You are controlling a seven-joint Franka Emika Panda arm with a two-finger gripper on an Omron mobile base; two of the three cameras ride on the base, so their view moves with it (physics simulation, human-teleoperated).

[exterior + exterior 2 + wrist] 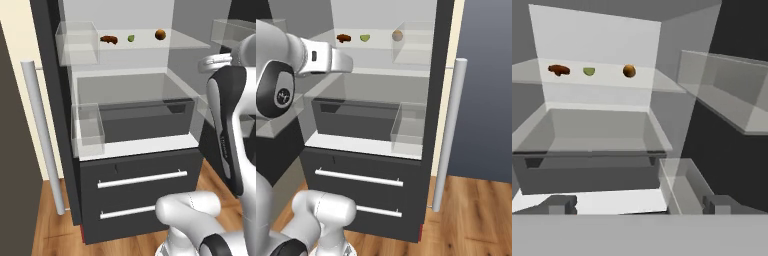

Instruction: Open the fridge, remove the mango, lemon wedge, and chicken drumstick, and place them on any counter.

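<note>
The gripper [639, 205] is spread wide and holds nothing, its two dark tips flanking the lower edge of the hand view, aimed into the open fridge [140, 165]. On the upper glass shelf [662, 82] lie the chicken drumstick [558, 69], the lemon wedge [589, 71] and the mango [629, 71], in a row and well apart, so each can likely be pinched singly. The arm stands back from the shelf, out in front of the open fridge; the counter is out of frame.
</note>
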